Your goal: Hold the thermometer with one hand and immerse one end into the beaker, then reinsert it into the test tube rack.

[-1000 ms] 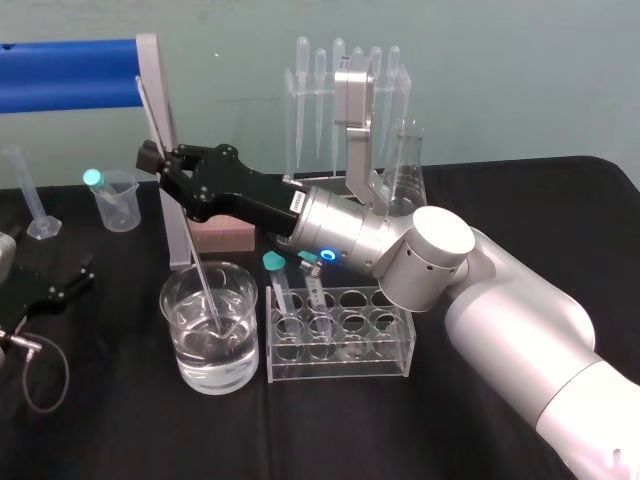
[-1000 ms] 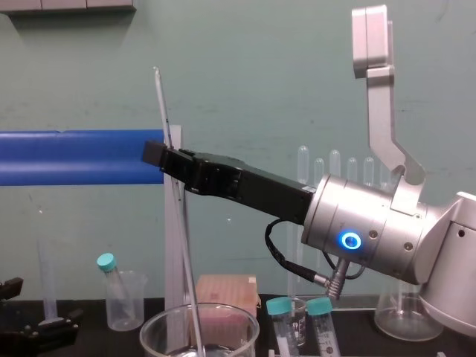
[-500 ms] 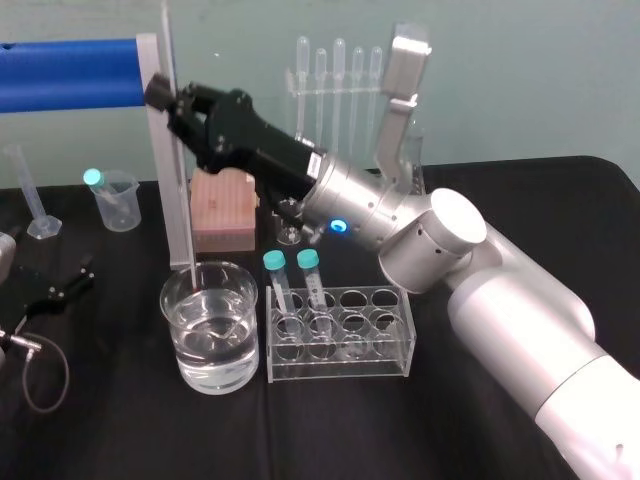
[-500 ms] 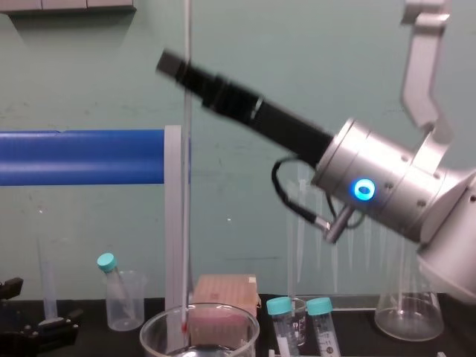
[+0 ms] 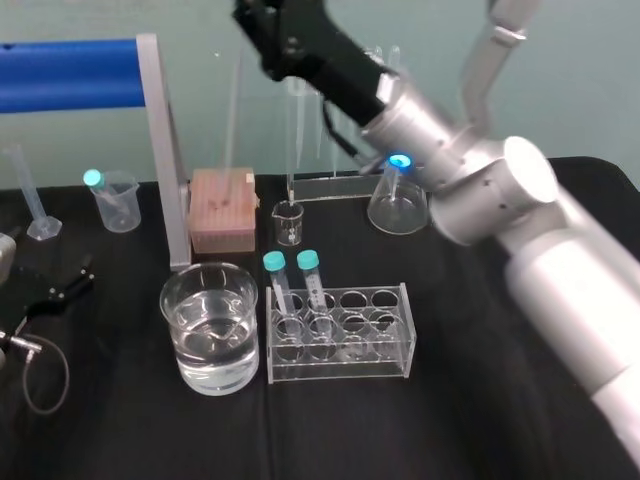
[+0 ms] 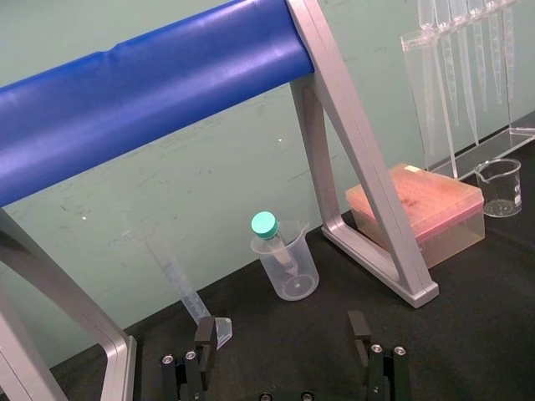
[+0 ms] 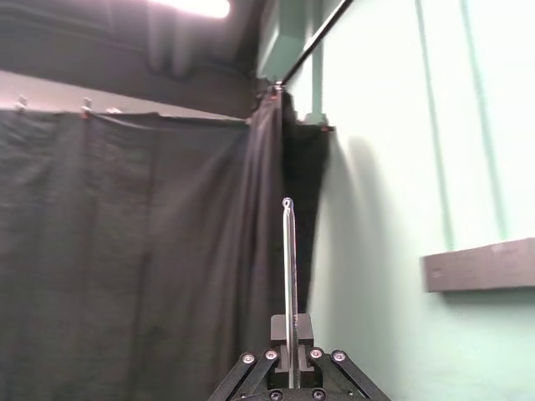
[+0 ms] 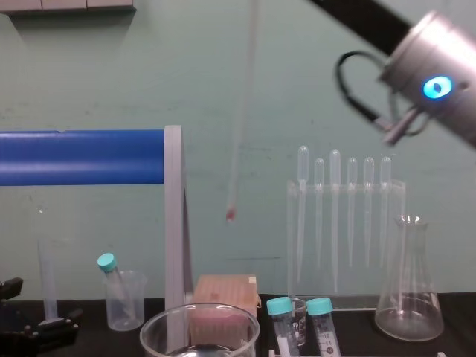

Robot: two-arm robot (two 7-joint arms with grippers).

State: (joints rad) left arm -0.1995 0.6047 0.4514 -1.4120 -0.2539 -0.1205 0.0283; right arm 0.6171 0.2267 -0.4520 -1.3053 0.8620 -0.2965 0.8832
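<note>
— While held so high over the counter (image 5: 400,430), gripping what in the right gripper (image 5: 255,15)?

— The thermometer (image 8: 239,126), clenched between the fingers (image 7: 277,330) some way below its looped top. Near upright, red tip down, hanging free in the air. Probably that high so as to clear the top of the test tube rack (image 8: 359,183) before dropping through a hole.

— And set against the beaker (image 5: 172,330)?

— Out of the water, above and behind it, over the pink box (image 5: 222,205) in the head view. Apart from the rack too, off to its left. Judging by that, past the dip and on to reinsertion.

— Anything in the way, biggest first?

— First the blue-barred frame (image 5: 70,72), grey post just left of the rod; best steered clear of. Then the row of pipettes (image 8: 335,216) on the tall stand behind. Next the conical flask (image 5: 397,205) by the stand's right end, the low test tube rack itself in front with two teal-capped tubes (image 5: 275,290) and free holes, and the small beaker (image 5: 288,222) near the stand's foot. All low, so likely beneath the tip's path. Thin glass, though: a gentle, straight descent called for, any tilt likely to jam or snap at the hole.

— Left gripper (image 6: 281,355)?

— Parked on the counter at the far left, fingers spread wide, holding nothing.
</note>
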